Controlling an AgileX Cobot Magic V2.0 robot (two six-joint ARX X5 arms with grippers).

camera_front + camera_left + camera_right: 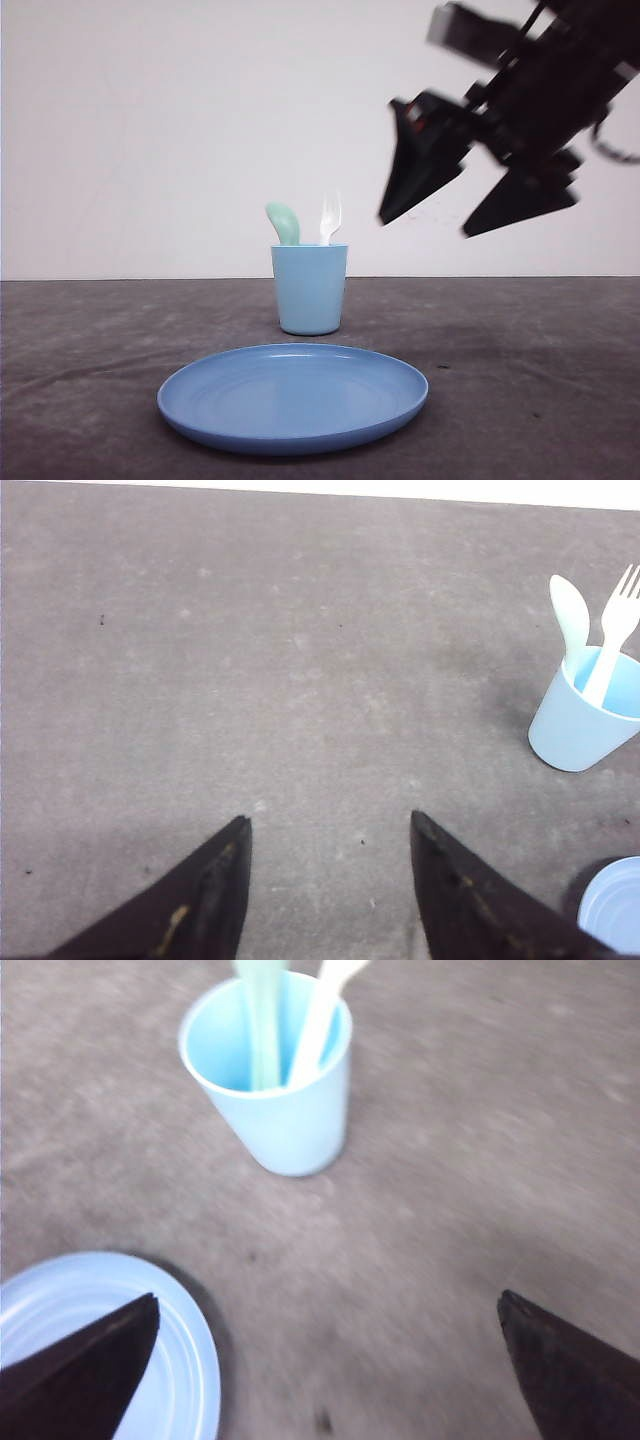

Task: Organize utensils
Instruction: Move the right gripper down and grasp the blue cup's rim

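Standing upright in the cup [310,288], the spoon [284,223] and fork [330,218] lean side by side, spoon on the left, behind the plate [292,397] on the table [540,380]. The right gripper [470,215] hangs high above the table to the cup's right, spread wide and empty. The left gripper [330,825] is also parted, holding nothing.

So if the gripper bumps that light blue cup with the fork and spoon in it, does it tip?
Probably yes: the cup narrows toward its base, and the fork and spoon stick above its rim. It looks like thin plastic, so likely light and easily slid.
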